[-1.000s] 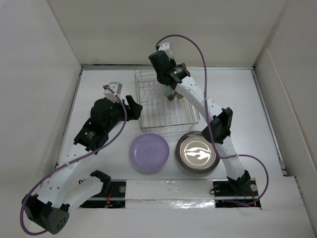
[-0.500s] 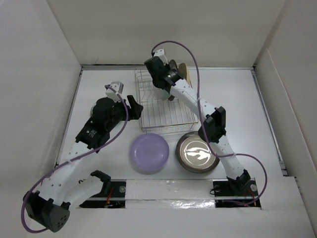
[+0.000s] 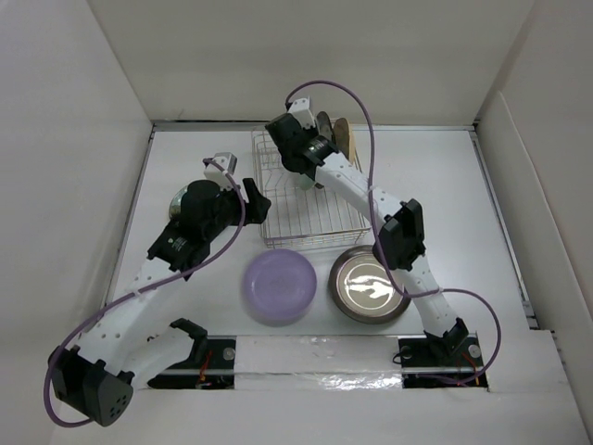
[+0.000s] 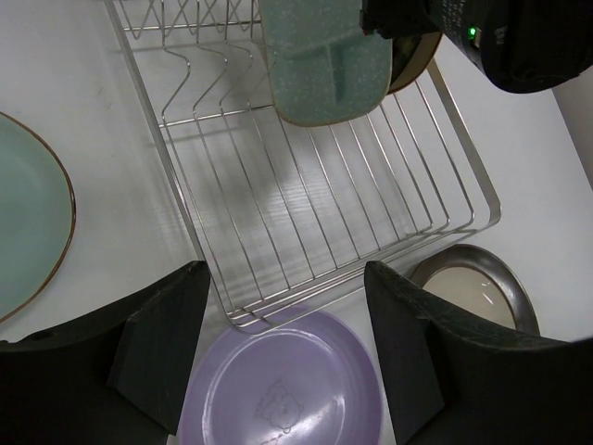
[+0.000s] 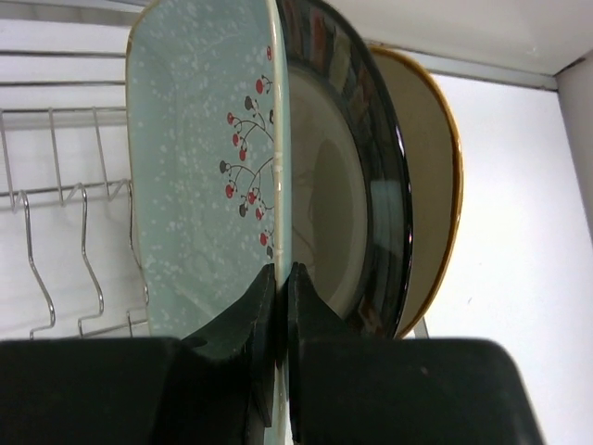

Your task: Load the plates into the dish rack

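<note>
My right gripper [image 5: 278, 278] is shut on the rim of the mint squarish plate [image 5: 199, 167] and holds it upright on edge over the back of the dish rack [image 3: 310, 218]. The plate stands right beside the cream plate with the dark patterned rim [image 5: 357, 176], and the tan plate [image 5: 428, 185] is behind that. My left gripper [image 4: 287, 352] is open and empty behind the lavender plate [image 4: 287, 394], at the rack's near left corner [image 4: 232, 320]. The shiny silver plate [image 3: 371, 285] lies flat right of the lavender plate [image 3: 280, 286]. The pale green plate [image 4: 28, 222] lies left of the rack.
White walls close in the table on the left, back and right. The right arm [image 3: 371, 199] stretches across the rack from the near right. The left arm [image 3: 190, 227] covers most of the pale green plate in the top view.
My right gripper has lowered the mint plate, close against the standing plates. My left gripper has crept slightly toward the rack.
</note>
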You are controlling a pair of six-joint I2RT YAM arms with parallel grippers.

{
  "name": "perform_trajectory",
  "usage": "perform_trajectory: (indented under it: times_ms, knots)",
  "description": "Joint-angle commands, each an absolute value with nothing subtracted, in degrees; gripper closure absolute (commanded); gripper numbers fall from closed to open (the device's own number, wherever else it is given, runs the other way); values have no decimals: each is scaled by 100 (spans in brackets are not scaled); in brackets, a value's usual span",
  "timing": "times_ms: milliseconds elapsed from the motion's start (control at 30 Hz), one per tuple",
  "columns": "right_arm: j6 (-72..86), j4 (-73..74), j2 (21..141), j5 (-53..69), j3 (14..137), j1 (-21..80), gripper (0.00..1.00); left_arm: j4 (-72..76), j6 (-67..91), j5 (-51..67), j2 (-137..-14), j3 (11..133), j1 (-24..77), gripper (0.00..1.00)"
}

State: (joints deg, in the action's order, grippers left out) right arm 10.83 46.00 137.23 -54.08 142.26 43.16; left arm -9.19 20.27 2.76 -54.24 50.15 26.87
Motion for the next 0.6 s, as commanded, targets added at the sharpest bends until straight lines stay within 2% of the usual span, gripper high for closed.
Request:
perform_trajectory:
  times_ms: [0, 33, 100, 333, 433, 567]
  knots:
    - [1538, 3956, 13272, -5265, 13765, 4359, 92, -729, 2039, 334, -5475, 4957, 2654, 35]
    - [1555, 3738, 13202, -5282, 13694, 4359, 91, -721, 2048, 334, -5493, 4940, 2654, 35]
    - [1512, 3482, 12992, -5361, 13553, 4412, 84, -721, 2057, 308, -5502, 4939, 2654, 35]
    - [1547, 2709, 12709, -4852, 13299, 4474, 79, -738, 2048, 246, -5511, 4931, 2654, 36]
    - [1591, 2436, 12744, -4799, 13210, 4474, 69, -712, 2030, 194, -5554, 4896, 2654, 35]
    - [1608, 2163, 12884, -4580, 13193, 4474, 60, -800, 2013, 264, -5810, 5010, 2654, 35]
